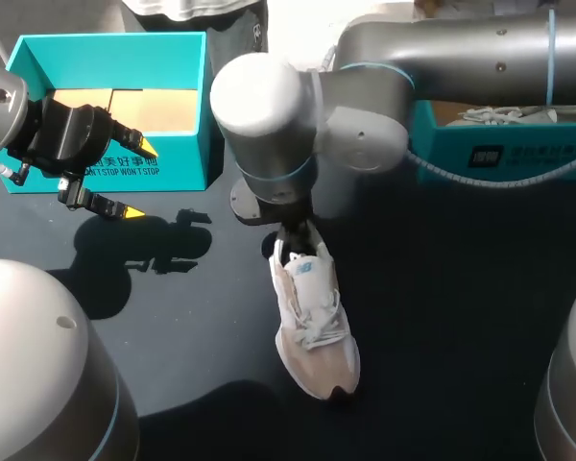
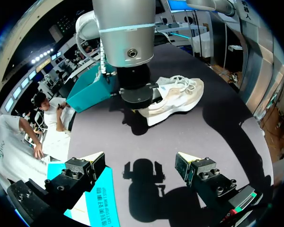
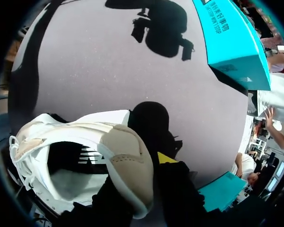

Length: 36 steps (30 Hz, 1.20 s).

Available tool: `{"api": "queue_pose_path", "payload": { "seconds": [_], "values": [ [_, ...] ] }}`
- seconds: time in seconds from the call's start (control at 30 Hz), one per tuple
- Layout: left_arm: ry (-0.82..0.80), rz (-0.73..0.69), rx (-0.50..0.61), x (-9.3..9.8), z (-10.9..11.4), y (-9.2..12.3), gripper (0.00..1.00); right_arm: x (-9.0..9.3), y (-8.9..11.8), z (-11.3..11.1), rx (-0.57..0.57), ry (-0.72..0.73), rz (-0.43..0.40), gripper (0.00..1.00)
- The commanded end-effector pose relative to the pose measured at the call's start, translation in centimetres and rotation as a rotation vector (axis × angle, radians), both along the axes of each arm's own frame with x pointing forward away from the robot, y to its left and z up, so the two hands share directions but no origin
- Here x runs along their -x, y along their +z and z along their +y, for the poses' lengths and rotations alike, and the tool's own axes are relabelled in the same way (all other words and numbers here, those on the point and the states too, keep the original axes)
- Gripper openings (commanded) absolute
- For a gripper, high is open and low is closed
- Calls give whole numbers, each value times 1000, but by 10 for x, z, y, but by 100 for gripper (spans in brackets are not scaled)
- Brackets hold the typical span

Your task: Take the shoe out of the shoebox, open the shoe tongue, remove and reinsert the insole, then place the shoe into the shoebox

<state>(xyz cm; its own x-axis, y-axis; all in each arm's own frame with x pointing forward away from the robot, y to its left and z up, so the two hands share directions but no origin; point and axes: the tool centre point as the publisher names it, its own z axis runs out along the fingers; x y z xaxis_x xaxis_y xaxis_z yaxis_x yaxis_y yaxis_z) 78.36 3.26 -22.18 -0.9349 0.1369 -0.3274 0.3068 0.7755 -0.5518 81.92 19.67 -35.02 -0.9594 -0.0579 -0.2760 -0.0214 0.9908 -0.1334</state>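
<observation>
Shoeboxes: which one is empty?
The shoebox beside the left gripper: bare cardboard floor. The other shoebox, behind the right arm, holds a white shoe.

The shoe (image 1: 312, 322) is white with cream-beige panels at toe and heel, white laces and a pale blue mark on the tongue. The box (image 1: 163, 163) at ten o'clock is teal outside and tan inside, with dark print on its front. The second box (image 1: 518, 154), at two o'clock, is teal too. The table (image 1: 461, 317) is dark navy. The right arm (image 1: 461, 48) is silver-grey with pale blue rings; the left gripper (image 1: 141, 181) is black with yellow tips
</observation>
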Motion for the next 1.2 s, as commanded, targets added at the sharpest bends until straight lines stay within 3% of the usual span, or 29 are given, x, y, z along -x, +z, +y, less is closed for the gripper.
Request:
{"api": "queue_pose_path", "payload": {
  "seconds": [0.03,0.17,0.5,1.13,1.2],
  "values": [
    [-1,1,-3,1,0,0,100,11,79,-29,-64,43,25,0],
    [-1,1,-3,1,0,0,100,11,127,-33,-50,47,31,0],
    [-1,1,-3,1,0,0,100,7,192,-38,-22,105,8,0],
    [-1,1,-3,1,0,0,100,7,192,-38,-22,105,8,0],
    [-1,1,-3,1,0,0,100,-16,193,-47,-24,127,15,0]
  ]
}}
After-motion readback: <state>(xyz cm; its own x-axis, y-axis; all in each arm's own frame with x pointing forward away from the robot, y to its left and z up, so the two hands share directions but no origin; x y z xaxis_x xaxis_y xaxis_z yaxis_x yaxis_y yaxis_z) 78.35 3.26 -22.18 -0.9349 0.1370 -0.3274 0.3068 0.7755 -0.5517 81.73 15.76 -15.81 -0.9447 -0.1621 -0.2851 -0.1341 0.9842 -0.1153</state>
